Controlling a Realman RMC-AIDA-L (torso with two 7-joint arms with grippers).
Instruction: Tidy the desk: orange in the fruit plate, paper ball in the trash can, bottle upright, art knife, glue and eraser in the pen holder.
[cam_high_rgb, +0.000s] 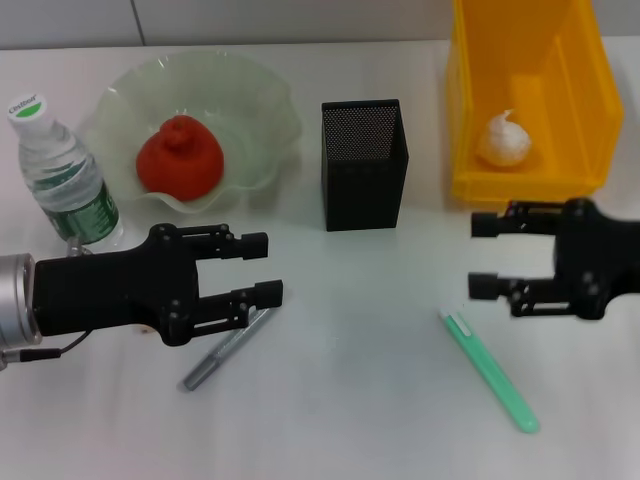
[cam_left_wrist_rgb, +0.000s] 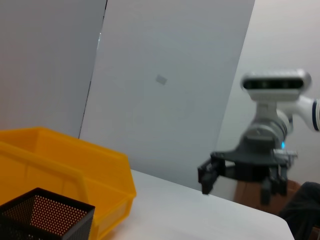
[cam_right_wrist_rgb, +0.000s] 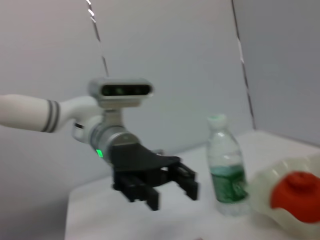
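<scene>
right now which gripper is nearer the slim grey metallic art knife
Left. The open left gripper hovers right over the slim grey metallic art knife, its lower finger above the knife's far end. The open right gripper is far across the table.

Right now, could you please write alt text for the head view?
Two open black grippers, left and right, hover over a white desk; the orange sits in the fruit plate, the paper ball in the trash can.

A robot test lab, by the look: a bare white table (cam_high_rgb: 330, 400) backed by plain grey wall panels (cam_left_wrist_rgb: 165, 80), with staged desk clutter set out.
</scene>
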